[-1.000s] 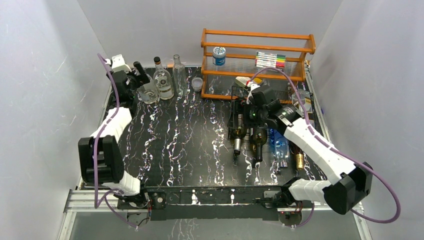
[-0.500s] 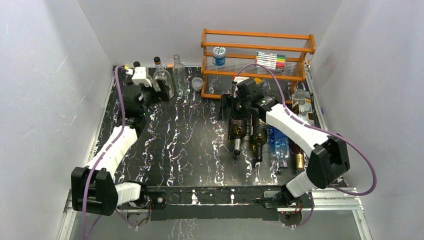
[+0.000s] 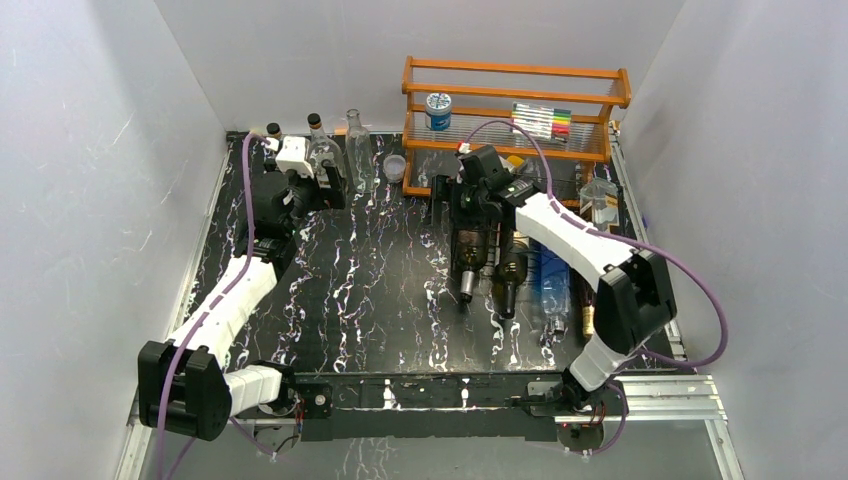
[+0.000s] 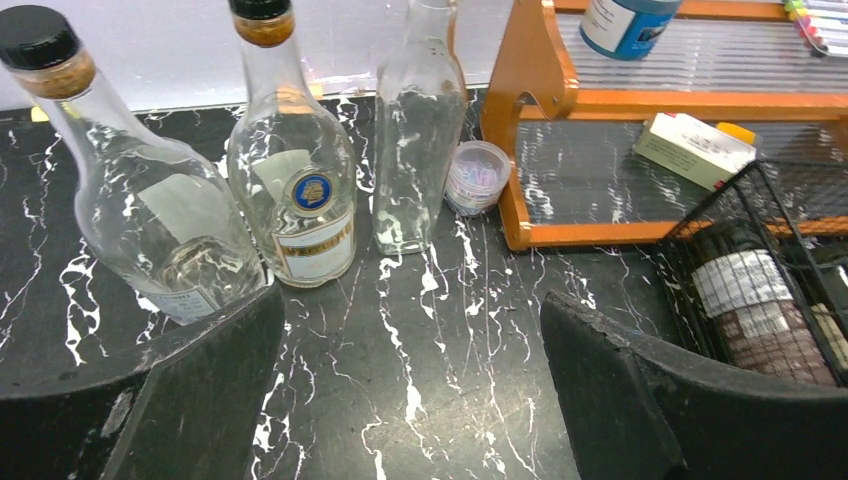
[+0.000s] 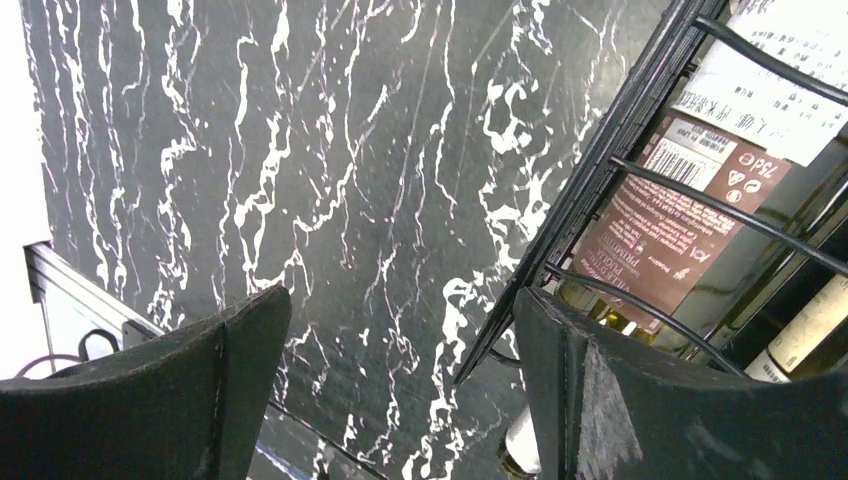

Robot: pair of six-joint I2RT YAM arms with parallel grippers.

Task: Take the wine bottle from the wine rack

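Note:
The black wire wine rack [image 3: 478, 232] lies right of centre with several bottles in its slots. The leftmost dark wine bottle [image 3: 470, 258] has a maroon label, and a second wine bottle [image 3: 510, 268] lies beside it. My right gripper [image 3: 460, 205] is open and empty over the rack's far left end. In the right wrist view [image 5: 400, 375] the rack's left edge [image 5: 600, 190] runs between its fingers, with the wine bottle [image 5: 665, 240] behind the wires. My left gripper [image 3: 322, 188] is open and empty at the back left [image 4: 415, 390]. The rack [image 4: 770, 215] shows at that view's right.
Three clear glass bottles [image 4: 290, 190] stand at the back left, close ahead of my left gripper. A small plastic cup [image 4: 477, 175] sits beside the orange wooden shelf [image 3: 515, 100], which stands just behind the rack. A blue water bottle [image 3: 552, 280] and a gold-capped bottle [image 3: 588, 320] lie in the rack's right slots.
My right gripper has swung back and left to the rack's far left end. My left gripper has moved right, still near the glass bottles. The rack's bottles seem shifted slightly left.

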